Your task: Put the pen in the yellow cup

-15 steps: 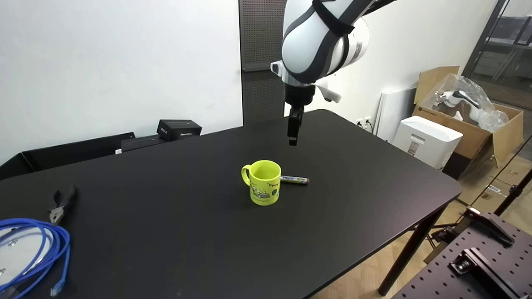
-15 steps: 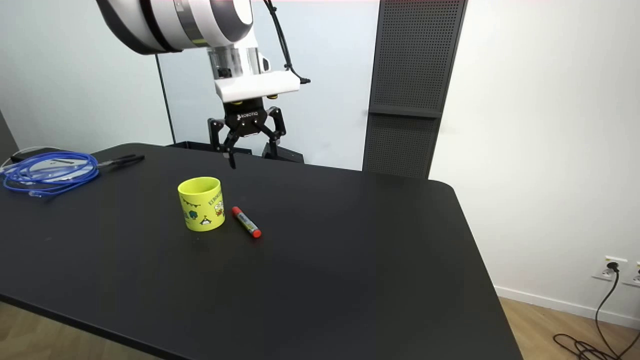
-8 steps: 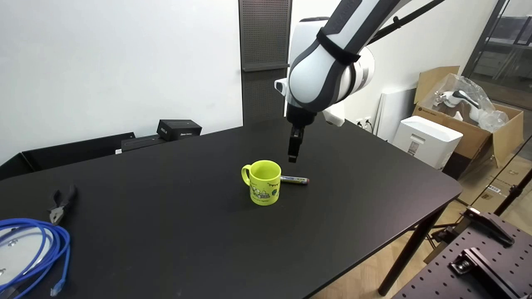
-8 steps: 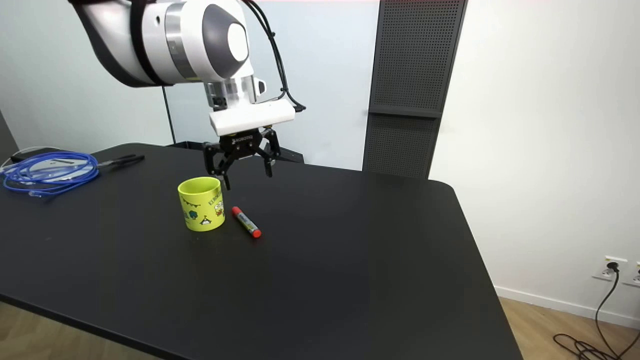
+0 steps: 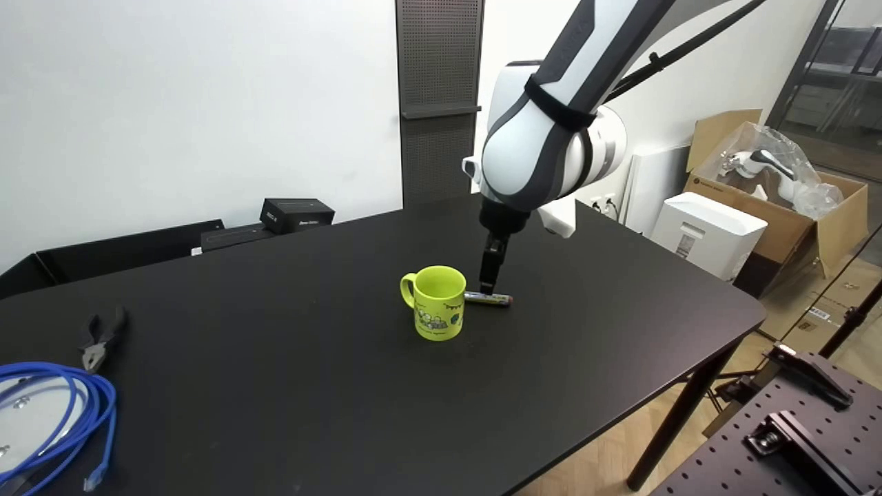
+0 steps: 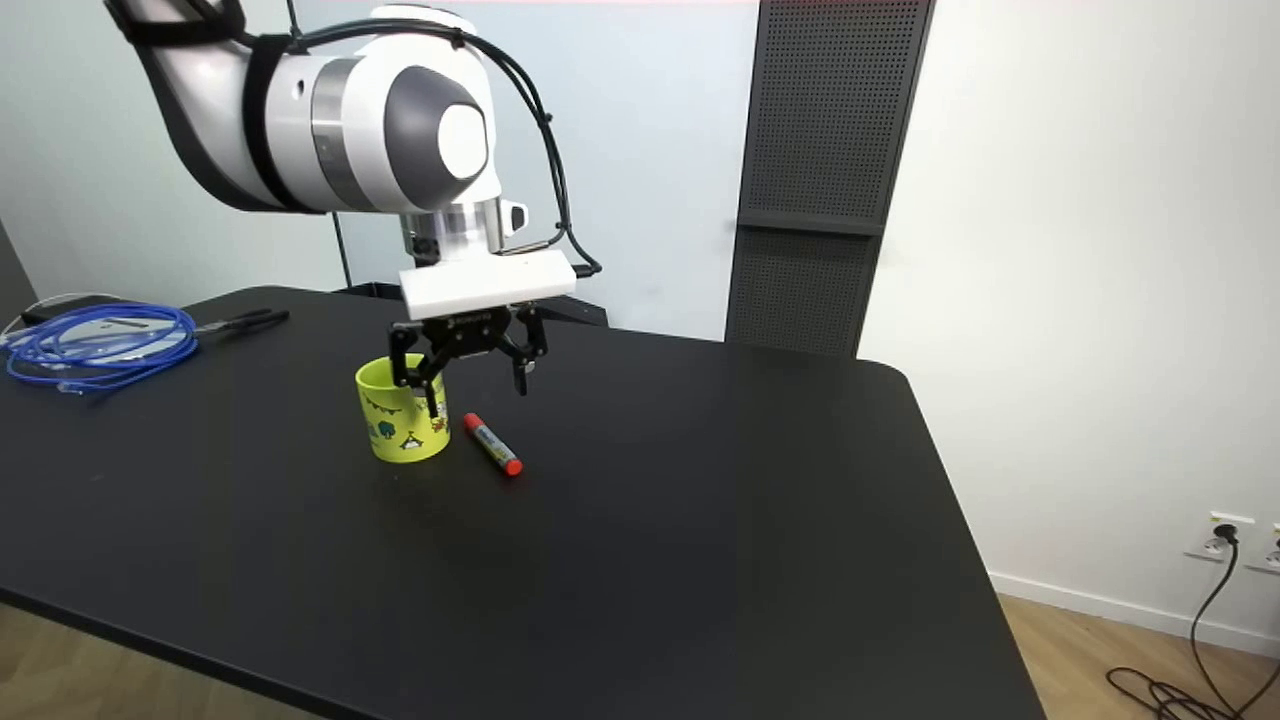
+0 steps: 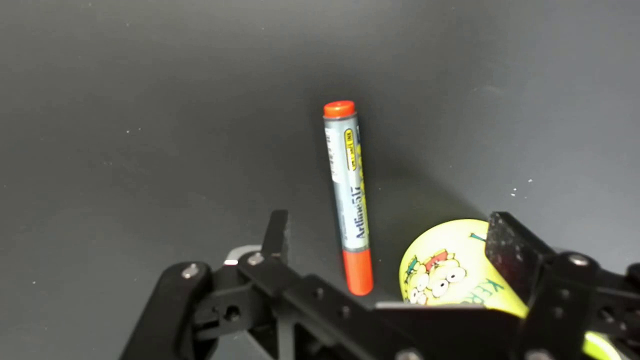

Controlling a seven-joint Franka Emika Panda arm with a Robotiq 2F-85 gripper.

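The pen (image 7: pixel 352 195) is a grey marker with red ends. It lies flat on the black table beside the yellow cup (image 7: pixel 445 275) and shows in both exterior views (image 5: pixel 501 300) (image 6: pixel 493 446). The cup stands upright in both exterior views (image 5: pixel 441 313) (image 6: pixel 400 432); its loop handle shows in an exterior view, on the side away from the pen. My gripper (image 6: pixel 478 403) is open and empty, low above the table near the pen. In the wrist view one of the fingers (image 7: pixel 512 250) overlaps the cup; whether they touch I cannot tell. The pen lies between the fingers' lines, not gripped.
A blue coiled cable (image 6: pixel 150 368) and dark-handled pliers (image 6: pixel 250 320) lie at the far end of the table. Black boxes (image 5: pixel 298 215) stand along the table's edge by the wall. The table's corner (image 5: pixel 754 317) shows in an exterior view.
My gripper has come down from well above the table to close over the pen and cup, staying open. The pen and the cup have not moved.
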